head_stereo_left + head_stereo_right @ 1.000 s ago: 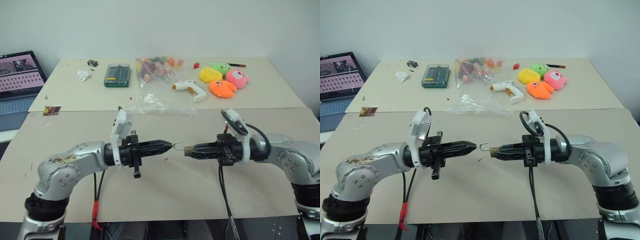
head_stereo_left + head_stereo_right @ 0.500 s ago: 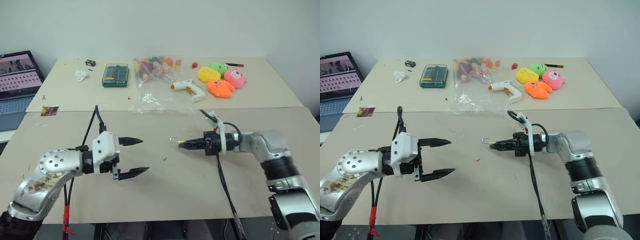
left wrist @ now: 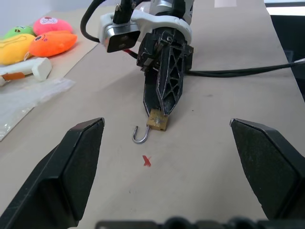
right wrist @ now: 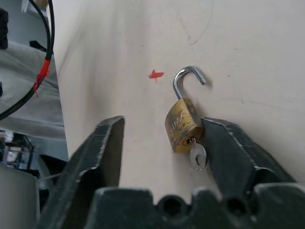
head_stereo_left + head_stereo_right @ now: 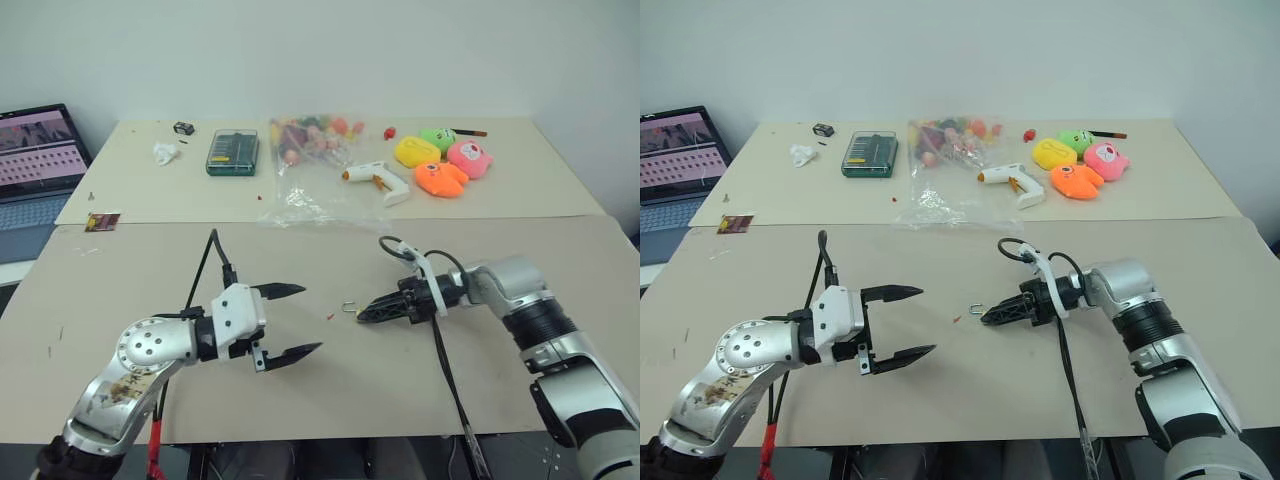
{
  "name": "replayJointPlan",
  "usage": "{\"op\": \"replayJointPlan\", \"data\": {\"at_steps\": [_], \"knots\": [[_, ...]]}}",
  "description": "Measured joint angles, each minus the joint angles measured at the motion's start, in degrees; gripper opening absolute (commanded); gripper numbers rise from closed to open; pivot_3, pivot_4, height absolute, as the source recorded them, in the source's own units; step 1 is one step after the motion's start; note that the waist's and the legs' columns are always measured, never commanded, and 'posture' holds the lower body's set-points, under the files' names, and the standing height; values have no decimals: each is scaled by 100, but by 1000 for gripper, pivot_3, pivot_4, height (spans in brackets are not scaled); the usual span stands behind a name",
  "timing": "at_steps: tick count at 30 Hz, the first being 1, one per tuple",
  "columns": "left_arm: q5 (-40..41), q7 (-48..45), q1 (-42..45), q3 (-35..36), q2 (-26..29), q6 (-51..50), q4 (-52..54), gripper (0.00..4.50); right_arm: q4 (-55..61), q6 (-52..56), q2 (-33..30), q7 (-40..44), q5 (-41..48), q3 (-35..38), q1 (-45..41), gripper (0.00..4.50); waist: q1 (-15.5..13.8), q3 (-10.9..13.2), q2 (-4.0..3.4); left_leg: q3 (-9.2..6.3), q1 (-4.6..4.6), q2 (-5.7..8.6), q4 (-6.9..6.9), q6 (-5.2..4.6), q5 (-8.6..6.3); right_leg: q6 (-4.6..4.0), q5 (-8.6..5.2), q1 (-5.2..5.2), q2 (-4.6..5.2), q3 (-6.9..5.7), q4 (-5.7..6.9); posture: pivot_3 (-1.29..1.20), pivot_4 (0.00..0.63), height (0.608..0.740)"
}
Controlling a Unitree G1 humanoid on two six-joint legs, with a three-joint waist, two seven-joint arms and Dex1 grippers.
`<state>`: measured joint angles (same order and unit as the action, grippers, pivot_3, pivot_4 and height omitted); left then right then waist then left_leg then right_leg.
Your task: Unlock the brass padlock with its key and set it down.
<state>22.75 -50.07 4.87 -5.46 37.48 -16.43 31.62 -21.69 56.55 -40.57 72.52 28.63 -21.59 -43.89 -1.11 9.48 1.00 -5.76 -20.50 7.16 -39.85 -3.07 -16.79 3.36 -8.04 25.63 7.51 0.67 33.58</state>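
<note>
The brass padlock (image 4: 183, 125) lies on the bench (image 5: 500, 240), shackle swung open, key in its base, touching one of the right fingers (image 4: 233, 152). Both sets of fingers are spread apart, gripping nothing; a small red scrap (image 3: 147, 161) lies nearby.

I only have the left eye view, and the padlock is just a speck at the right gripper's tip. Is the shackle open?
Observer: Yes. In the right wrist view the brass padlock has its shackle out of the body at one end.
Operator: Is the key in it?
Observer: A silver key sits in the keyhole at the body's base.
Operator: Is the right gripper clamping it?
Observer: No. The right gripper is open: one finger touches the padlock, and the other finger stands apart from it.
</note>
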Motion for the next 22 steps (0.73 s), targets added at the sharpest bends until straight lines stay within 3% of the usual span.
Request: {"op": "replayJointPlan", "data": {"at_steps": [4, 8, 12, 17, 22], "knots": [[121, 125, 267, 0, -218, -258, -289, 4500, -158, -640, -859, 71, -453, 127, 149, 4446, -19, 0, 1, -4, 35, -3, 2, -6, -5, 56, -36, -42, -1, -7, -3, 0, 150, 740], [223, 157, 610, -17, -346, -580, -647, 4500, -324, -1635, -1627, 96, -895, 524, 615, 4446, 22, 1, -1, -1, 23, -3, 5, 35, 13, 16, -15, -21, -1, -3, -1, 0, 150, 740], [337, -20, 826, -15, -251, -750, -789, 4500, 947, -2682, -2049, 202, -997, 1165, 1282, 4446, 178, 3, -5, 42, -24, -18, 5, 41, 9, 12, -14, 62, 0, 9, 26, 0, 150, 740], [451, -454, 1505, 213, 189, -915, -1372, 4500, 3404, -1852, -2048, 11, 267, 2270, 1845, 4446, 163, 5, -4, 44, -19, -41, 3, 6, -14, 12, -14, 55, -10, -2, 27, 0, 150, 740], [390, -663, 1757, 306, 523, -1134, -1840, 4500, 4008, -1407, -1853, -501, 633, 2550, 2138, 4446, 97, 7, 1, 45, -14, -32, -1, 1, -18, 9, -12, 55, -9, 2, 27, 0, 150, 740]]}}
